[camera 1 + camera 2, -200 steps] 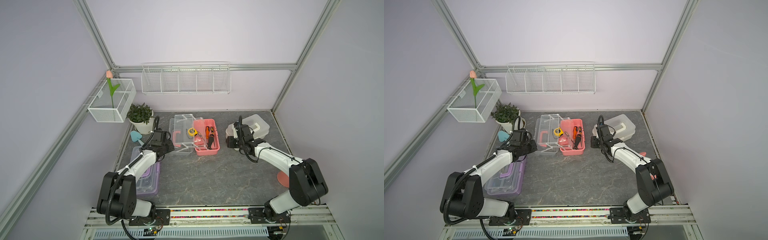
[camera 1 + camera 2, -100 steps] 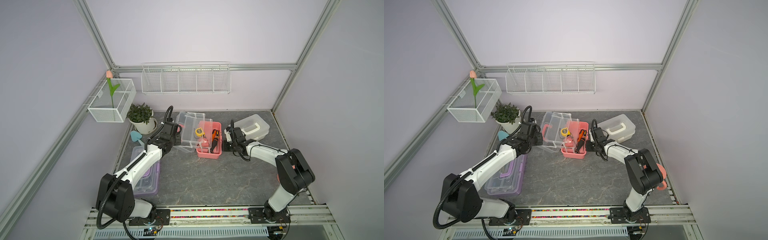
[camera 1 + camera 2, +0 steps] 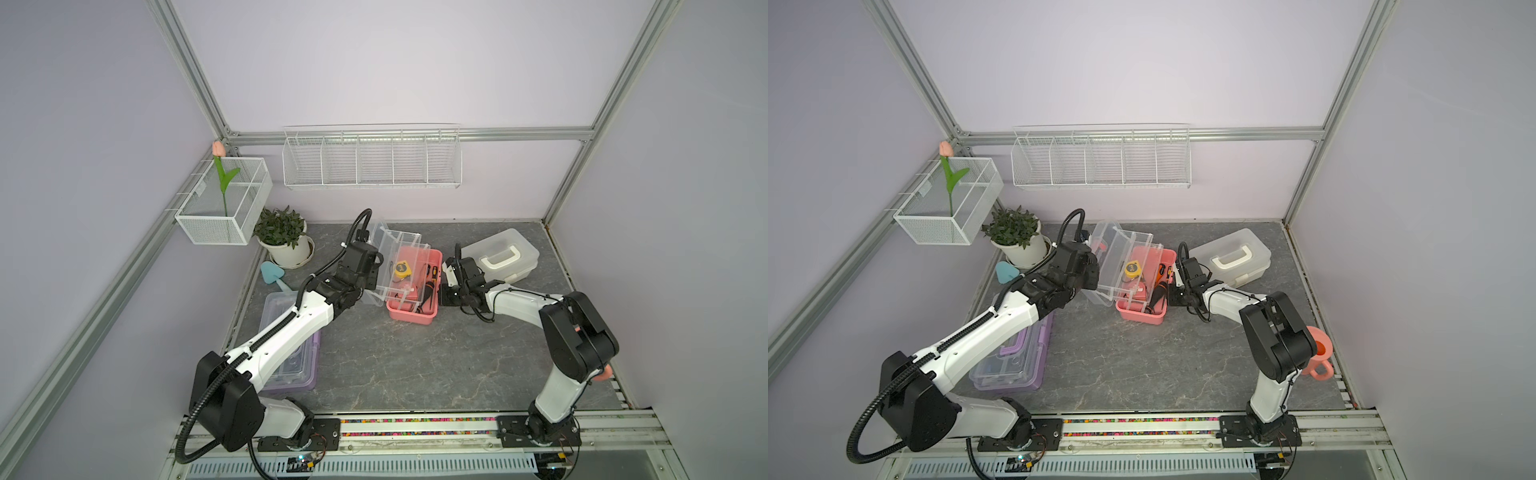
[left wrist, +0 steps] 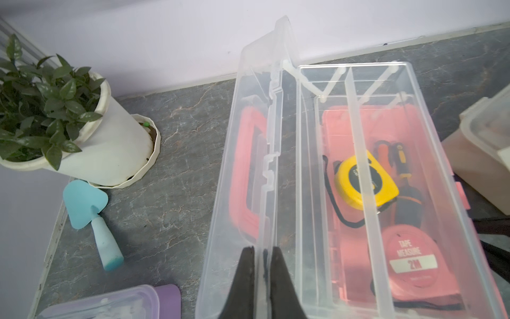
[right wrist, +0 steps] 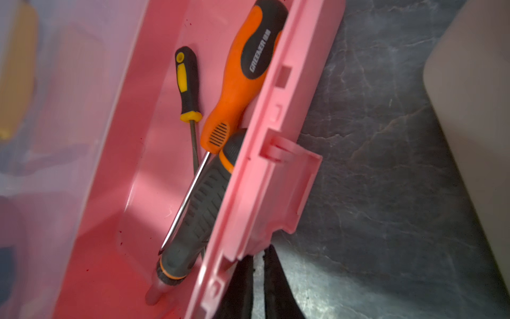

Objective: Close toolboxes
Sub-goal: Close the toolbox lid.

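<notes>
1. Reaching over the purple toolbox (image 3: 1017, 374), which looks shut, the left gripper (image 4: 261, 256) is pinched tight on the thin, slick rim of the clear lid (image 4: 220, 234); a hasty swing could pull that rim free
2. Mid-table, the pink toolbox (image 3: 411, 320) stands open, lid raised and tilted, fold-out tray (image 4: 358, 82) hanging above the base; the orange screwdriver (image 5: 248, 69) leaning on the wall may jam the tray
3. Clamped on nothing, the right gripper (image 5: 258, 256) sits by the outward-hanging latch (image 5: 287, 193), touching or not I cannot tell; unbraced, the light box could skid
4. At the right, the white toolbox (image 3: 500, 257) looks closed
</notes>
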Motion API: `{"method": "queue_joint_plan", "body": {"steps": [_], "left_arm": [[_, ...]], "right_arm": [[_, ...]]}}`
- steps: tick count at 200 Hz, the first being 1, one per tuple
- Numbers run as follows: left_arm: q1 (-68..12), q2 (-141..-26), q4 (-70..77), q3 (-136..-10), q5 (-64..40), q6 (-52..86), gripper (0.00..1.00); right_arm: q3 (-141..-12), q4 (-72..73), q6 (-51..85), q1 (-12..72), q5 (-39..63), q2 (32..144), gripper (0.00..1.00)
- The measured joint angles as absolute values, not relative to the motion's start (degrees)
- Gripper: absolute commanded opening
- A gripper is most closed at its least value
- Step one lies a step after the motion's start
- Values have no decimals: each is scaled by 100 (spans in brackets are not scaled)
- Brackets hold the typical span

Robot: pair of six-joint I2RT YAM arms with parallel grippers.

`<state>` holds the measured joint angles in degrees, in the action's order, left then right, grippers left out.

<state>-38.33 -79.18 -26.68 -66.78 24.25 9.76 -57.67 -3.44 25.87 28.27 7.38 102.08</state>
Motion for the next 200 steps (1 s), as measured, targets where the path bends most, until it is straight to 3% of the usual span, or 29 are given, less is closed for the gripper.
{"method": "queue_joint_plan", "body": {"steps": [83,134,171,187,200], "left_arm": [[-4995,-8510,-2220,-7081,2552,1057,15],[-5288,-9013,-2082,-7107,1087,1754,26],[-5284,-8969,-2078,-7105,969,2099,28],[-5260,-8941,-2078,-7105,1068,2137,33],[-5216,-8910,-2038,-7105,1129,2134,44]], "right_arm": [[-5885,-163,2742,2958,978,10377,15],[-5929,174,2808,3048,1208,10394,15],[-5929,250,2810,3048,1249,10394,16],[-5927,246,2803,3048,1245,10392,18],[-5909,242,2779,3039,1236,10377,19]]}}
